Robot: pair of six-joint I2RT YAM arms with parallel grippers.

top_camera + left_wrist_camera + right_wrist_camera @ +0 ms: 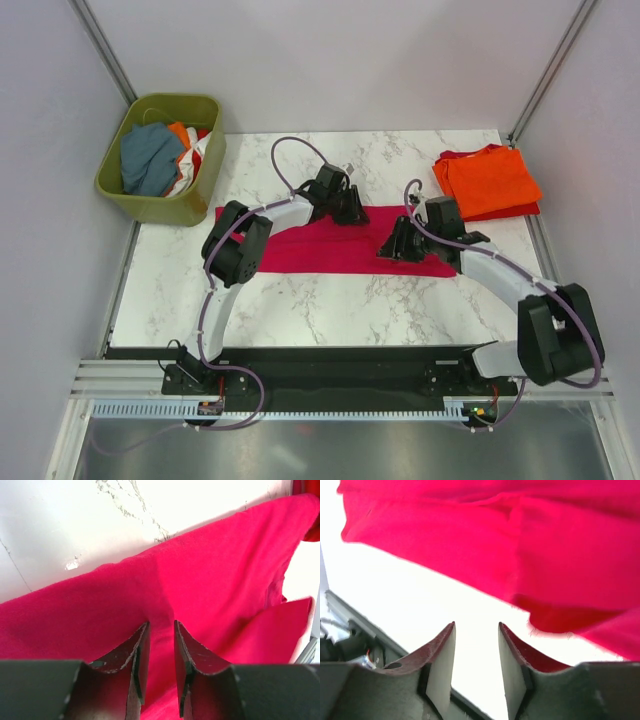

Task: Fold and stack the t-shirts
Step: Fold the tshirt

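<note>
Left gripper (161,625) is hanging over the magenta t-shirt (225,580), jaws standing slightly apart and clamping nothing; cloth is spreading beneath and ahead of its tips. Right gripper (476,625) is holding its jaws apart over bare table (420,595), the shirt's edge lying just ahead. Folded orange t-shirt (492,180) is sitting beyond it, rightward.

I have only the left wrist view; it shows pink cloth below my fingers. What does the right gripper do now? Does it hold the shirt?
Observer: No. The right gripper stands open, bare table between its jaws, beside the magenta shirt.
Operator: Is any shirt folded already?
Observer: An orange shirt lies folded on a red shirt, at the table's far right.
Operator: And the basket?
Observer: The green basket stands far left, blue-grey cloth inside.
</note>
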